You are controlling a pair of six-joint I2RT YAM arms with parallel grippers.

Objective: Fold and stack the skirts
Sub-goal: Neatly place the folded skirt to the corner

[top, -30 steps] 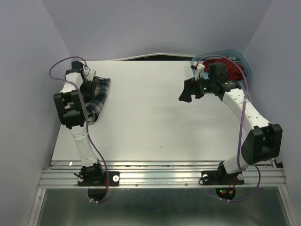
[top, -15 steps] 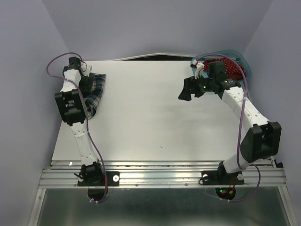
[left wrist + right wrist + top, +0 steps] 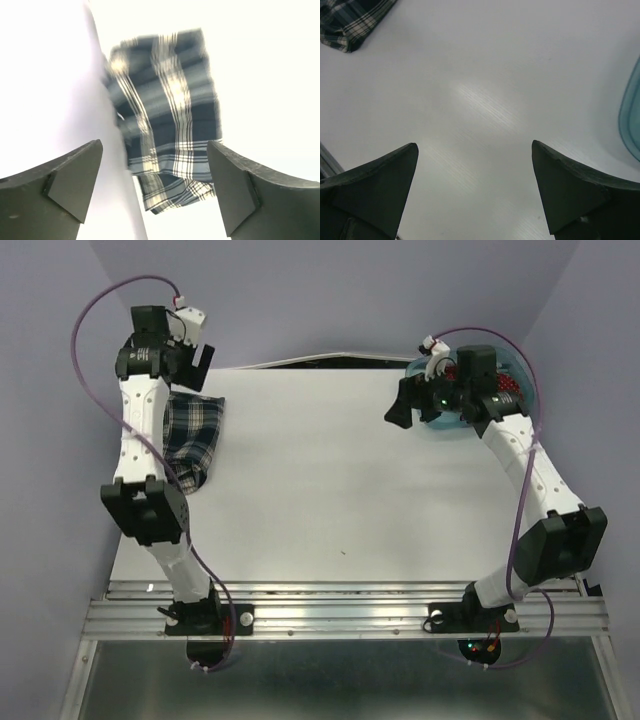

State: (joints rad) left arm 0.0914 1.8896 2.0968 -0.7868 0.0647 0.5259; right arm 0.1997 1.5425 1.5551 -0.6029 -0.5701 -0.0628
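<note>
On the white table [image 3: 330,490] the plaid skirt [image 3: 165,100] lies well beneath the left hand [image 3: 154,145], its fingers [image 3: 65,180] apart.

No writing, label, brand, number or sign can be read in any view; the plaid skirt [image 3: 195,435] bears only its woven white lines, and those are blurred in the left wrist view.
</note>
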